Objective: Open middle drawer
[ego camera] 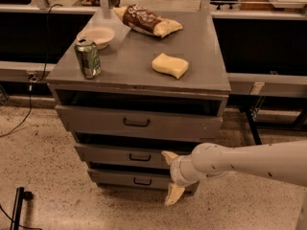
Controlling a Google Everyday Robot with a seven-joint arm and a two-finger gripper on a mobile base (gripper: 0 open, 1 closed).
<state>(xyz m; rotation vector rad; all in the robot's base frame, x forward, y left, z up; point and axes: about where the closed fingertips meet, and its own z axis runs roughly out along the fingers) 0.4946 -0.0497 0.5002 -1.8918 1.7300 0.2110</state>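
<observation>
The middle drawer (108,153) is a low grey front with a small dark bar handle (140,157), set between a taller top drawer (96,119) and the lowest drawer (115,178). All three fronts stand slightly out from the cabinet. My gripper (171,175) comes in from the right on a white arm (240,162). It is open, with one fingertip (168,155) at the middle drawer's front just right of the handle and the other down by the lowest drawer's right end. It holds nothing.
On the grey cabinet top (129,56) stand a green can (88,57), a white bowl (98,35), a brown snack bag (148,20) and a yellow sponge (170,64). Speckled floor lies in front. A dark stand (18,207) is at the lower left, and cables run along the left.
</observation>
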